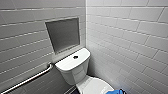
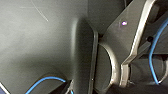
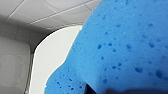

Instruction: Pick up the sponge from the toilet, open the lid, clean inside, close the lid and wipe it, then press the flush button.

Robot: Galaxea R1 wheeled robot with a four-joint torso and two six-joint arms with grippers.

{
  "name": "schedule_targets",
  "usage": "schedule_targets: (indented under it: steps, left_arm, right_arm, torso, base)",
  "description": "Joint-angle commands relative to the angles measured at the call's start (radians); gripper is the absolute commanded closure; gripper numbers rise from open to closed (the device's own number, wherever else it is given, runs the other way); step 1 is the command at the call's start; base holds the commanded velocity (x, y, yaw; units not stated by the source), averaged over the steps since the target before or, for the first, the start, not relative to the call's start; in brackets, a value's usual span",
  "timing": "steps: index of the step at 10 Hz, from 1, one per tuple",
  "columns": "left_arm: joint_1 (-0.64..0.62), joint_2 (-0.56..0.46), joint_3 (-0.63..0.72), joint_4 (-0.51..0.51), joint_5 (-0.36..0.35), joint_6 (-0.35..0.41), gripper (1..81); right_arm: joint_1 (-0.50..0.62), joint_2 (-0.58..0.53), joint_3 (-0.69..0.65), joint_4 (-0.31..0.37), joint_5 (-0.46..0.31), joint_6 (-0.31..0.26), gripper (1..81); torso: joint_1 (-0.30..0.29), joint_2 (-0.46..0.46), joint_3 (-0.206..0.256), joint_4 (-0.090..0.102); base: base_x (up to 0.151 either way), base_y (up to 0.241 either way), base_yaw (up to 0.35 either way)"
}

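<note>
White tiled walls (image 1: pixel 125 37) met in a corner behind the toilet (image 1: pixel 75 67), with a grey panel (image 1: pixel 63 35) above it and a grab bar (image 1: pixel 27 80) on the left. The lid (image 1: pixel 93 86) lay shut, reaching nearward from the tank. The sponge (image 1: pixel 115 92) was at the lid's near right edge, close against the right claw, so I judged that arm the nearer. I could not tell its long axis, nor whether either claw was spread or pinching. The flush button (image 1: pixel 75 57) sat on the tank top. No writing could be read.
</note>
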Motion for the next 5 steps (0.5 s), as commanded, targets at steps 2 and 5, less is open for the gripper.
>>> schedule_targets:
  steps: [2, 5]
  left_arm:
    - [-0.020, -0.013, 0.035, 0.009, 0.065, 0.000, 1.0]
    - [-0.062, -0.116, 0.192, 0.010, 0.060, -0.001, 1.0]
  right_arm:
    - [0.067, -0.304, 0.387, -0.133, -0.023, -0.002, 81.1]
    - [-0.051, -0.400, 0.481, -0.191, -0.031, -0.002, 81.1]
  torso:
    - [0.000, 0.000, 0.000, 0.000]
    - [0.000, 0.000, 0.000, 0.000]
  base:
    - [0.000, 0.000, 0.000]
    - [0.000, 0.000, 0.000]
